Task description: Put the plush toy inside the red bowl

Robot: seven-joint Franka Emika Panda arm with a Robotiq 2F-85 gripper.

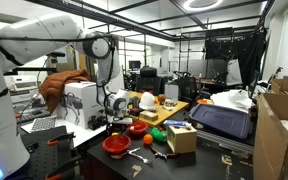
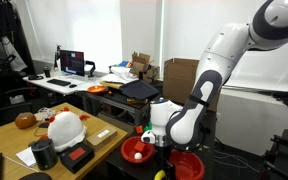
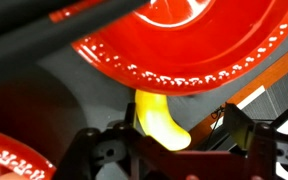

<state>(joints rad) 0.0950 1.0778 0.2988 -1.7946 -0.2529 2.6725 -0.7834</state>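
In the wrist view a yellow plush toy lies on the grey surface, its upper end hidden under the rim of a red bowl [image 3: 184, 45]. My gripper [image 3: 174, 142] is just above the toy, its two fingers spread wide on either side and not touching it. In both exterior views the gripper [image 1: 119, 119] [image 2: 165, 141] hangs low over the table edge between two red bowls [image 1: 137, 129] [image 2: 136, 149]. The toy is partly hidden by the gripper there.
A second red bowl [image 1: 115, 145] [image 2: 187, 165] [image 3: 9, 155] sits close by. A cardboard box [image 1: 181, 137], a green object [image 1: 159, 135] and small tools lie on the dark table. A white helmet [image 2: 66, 127] rests on the wooden desk.
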